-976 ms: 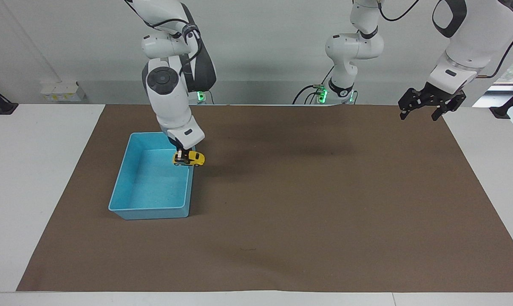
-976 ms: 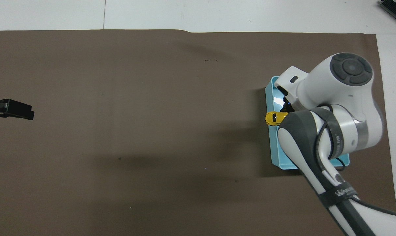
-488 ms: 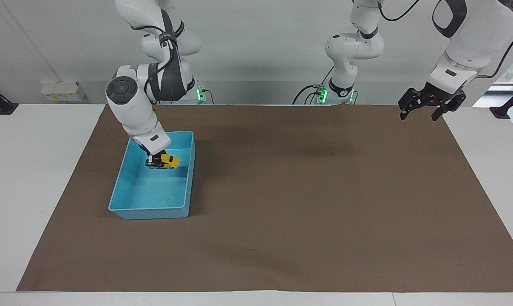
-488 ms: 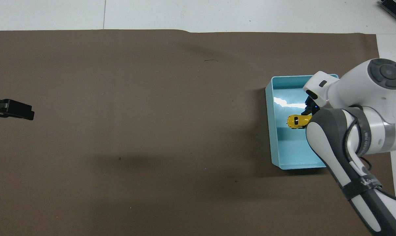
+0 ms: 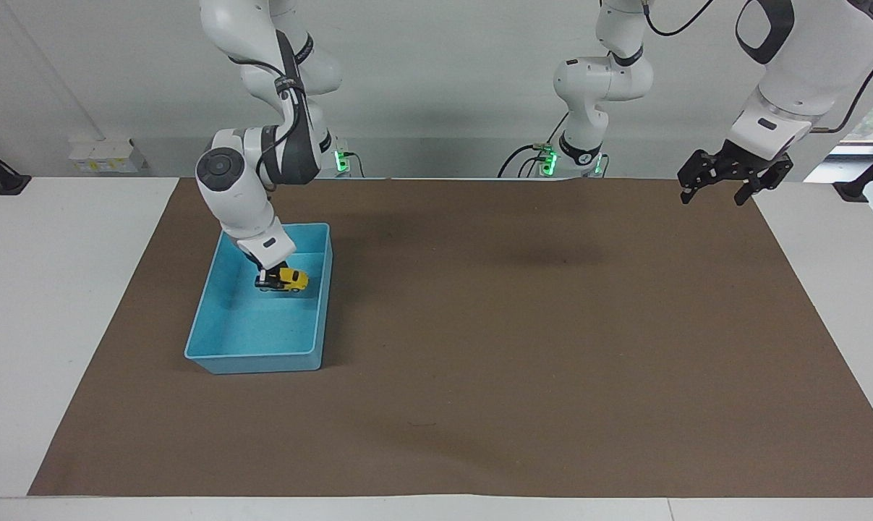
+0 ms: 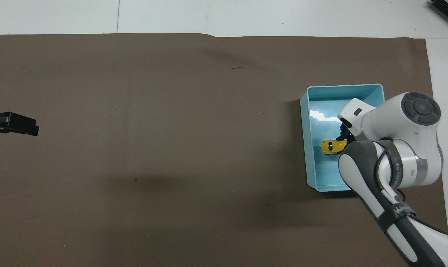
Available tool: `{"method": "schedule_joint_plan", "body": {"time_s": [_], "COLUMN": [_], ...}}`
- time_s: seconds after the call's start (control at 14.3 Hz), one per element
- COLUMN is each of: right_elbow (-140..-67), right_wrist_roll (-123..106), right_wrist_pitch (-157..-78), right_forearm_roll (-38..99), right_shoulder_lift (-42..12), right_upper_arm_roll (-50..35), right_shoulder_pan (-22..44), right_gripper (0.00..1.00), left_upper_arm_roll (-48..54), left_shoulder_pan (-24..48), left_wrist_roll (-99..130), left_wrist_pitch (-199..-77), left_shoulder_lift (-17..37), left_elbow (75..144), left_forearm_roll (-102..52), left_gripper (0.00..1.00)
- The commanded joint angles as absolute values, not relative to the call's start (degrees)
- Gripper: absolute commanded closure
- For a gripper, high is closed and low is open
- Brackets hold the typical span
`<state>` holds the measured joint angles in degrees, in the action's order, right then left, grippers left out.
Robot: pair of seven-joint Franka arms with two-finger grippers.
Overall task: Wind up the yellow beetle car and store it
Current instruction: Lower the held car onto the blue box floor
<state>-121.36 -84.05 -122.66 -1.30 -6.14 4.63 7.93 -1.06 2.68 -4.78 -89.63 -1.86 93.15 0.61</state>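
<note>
Two arms: right one working at the blue bin, left one waiting at its own end of the surface.
left gripper (image 5: 718,191): raised over the mat at the left arm's end, jaws apart, nothing in them; same spot as a second ago; only its black tip shows in the overhead view (image 6: 12,124).
right gripper (image 5: 265,276): inside the blue bin, jaws clamped on the tail end of the car; a second ago it hung over the bin wall that faces the middle of the surface, half a second ago it had crossed over the bin's inside, now a bit lower.
yellow beetle car (image 5: 285,278): held by the right gripper, low inside the bin, in the half nearer the robots; cannot tell if its wheels touch the bin floor; roughly level, nose toward the left arm's end; overhead view (image 6: 330,146) shows it well within the walls; a second ago it sat over the bin wall.
blue bin (image 5: 255,358): on the brown mat at the right arm's end, open top, not shifted since the earlier frames; overhead view (image 6: 306,141).
brown mat (image 5: 523,376): covers most of the surface, flat, unchanged.
surface (image 5: 45,304): white, shows around the mat.
</note>
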Motion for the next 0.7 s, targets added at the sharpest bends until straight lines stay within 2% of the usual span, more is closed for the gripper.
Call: {"method": "schedule_joint_plan", "body": {"time_s": [0.0,0.42,0.49,0.56,0.63], "right_elbow": [-124.79,-125.60,-125.60,-125.51,-125.16], "right_wrist_roll": [-86.66,-87.10,-86.84,-86.66,-86.23], "right_wrist_pitch": [-127.16,-128.85,-128.85,-128.76,-128.32], "right_forearm_roll": [-1.76,-1.76,-1.76,-1.76,-1.67], "right_shoulder_lift": [-5.71,-6.68,-6.68,-6.77,-6.94], "right_upper_arm_roll": [4.22,4.22,4.22,4.22,4.13], "right_shoulder_pan": [6.33,5.54,5.80,5.89,5.80], "right_gripper": [1.00,1.00,0.90,0.54,0.04], "left_upper_arm_roll": [-0.97,-0.97,-0.97,-0.97,-0.97], "left_shoulder_pan": [2.46,2.55,2.55,2.55,2.46], "left_wrist_roll": [-5.10,-5.10,-5.10,-5.10,-5.10], "left_wrist_pitch": [-88.59,-88.59,-88.59,-88.59,-88.59], "left_shoulder_lift": [-2.02,-2.02,-2.02,-2.02,-2.11], "left_elbow": [92.64,92.64,92.64,92.64,92.64], "left_forearm_roll": [1.58,1.58,1.58,1.58,1.58], "left_gripper": [0.00,0.00,0.00,0.00,0.00]}}
